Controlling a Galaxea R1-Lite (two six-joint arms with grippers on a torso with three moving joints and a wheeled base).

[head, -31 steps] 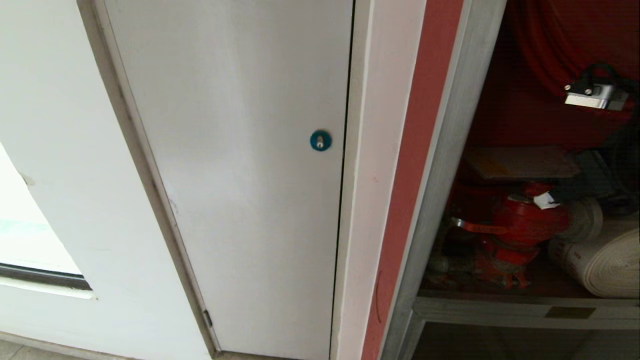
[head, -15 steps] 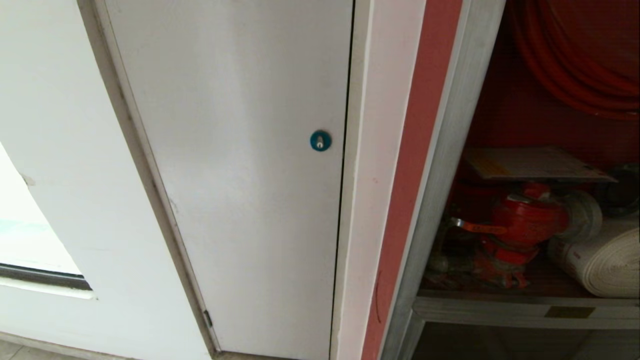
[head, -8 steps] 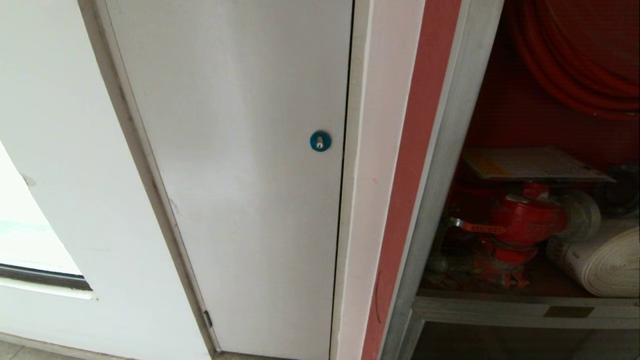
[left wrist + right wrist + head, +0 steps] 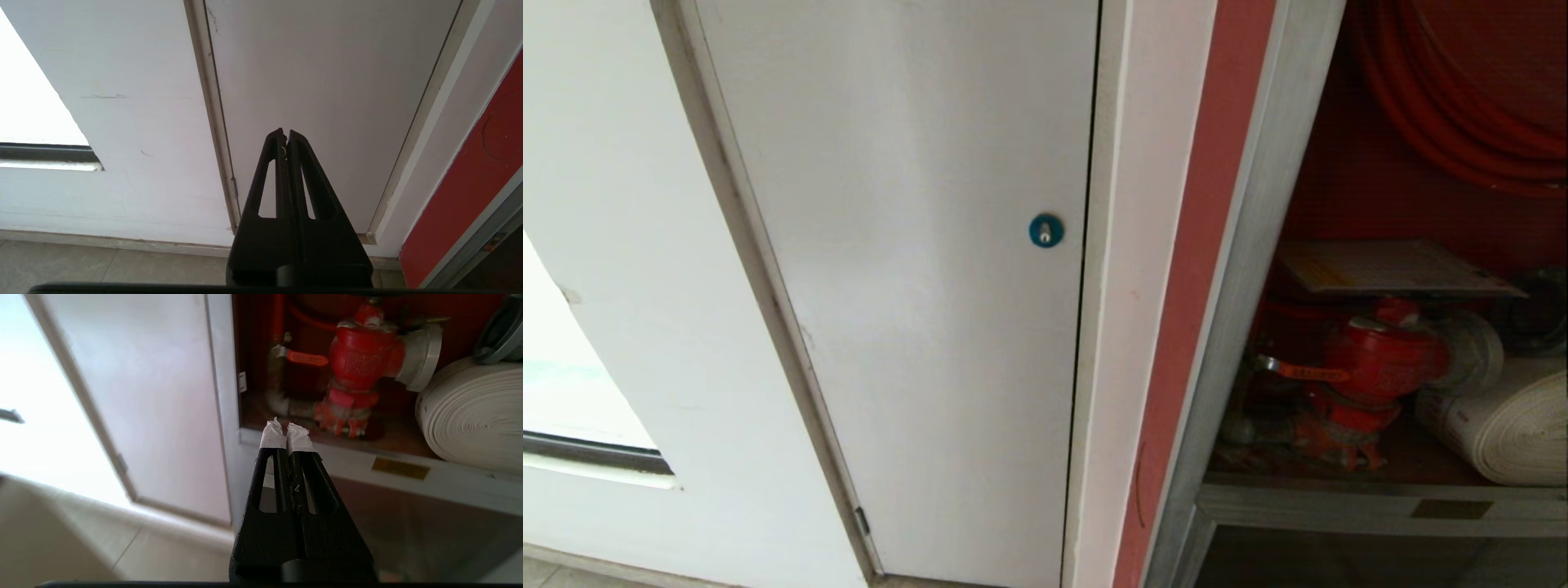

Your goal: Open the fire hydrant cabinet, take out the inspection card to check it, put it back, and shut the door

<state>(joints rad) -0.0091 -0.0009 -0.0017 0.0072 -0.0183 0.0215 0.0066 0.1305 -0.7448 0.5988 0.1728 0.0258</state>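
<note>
White panel door [image 4: 907, 269] with its blue round lock [image 4: 1045, 230] fills the left and centre of my head view, shut in its frame. Right of it runs a red strip, then the brushed metal frame of the fire hydrant cabinet [image 4: 1245, 269], standing open at the right edge of the frame. Inside I see the inspection card [image 4: 1392, 268] lying flat on top of the red valve [image 4: 1380, 359], long axis running left to right across the frame, yellow patch toward the left end. Coils of red hose [image 4: 1462, 98] sit upper right, the white rolled hose [image 4: 1503, 425] lower right.

My left claw [image 4: 286, 134] has its tips pressed together, empty, pointing at the lower part of the white panel door. My right claw [image 4: 287, 429] is likewise pressed together, holding nothing, its taped tips level with the cabinet's lower sill, the valve beyond them.
</note>
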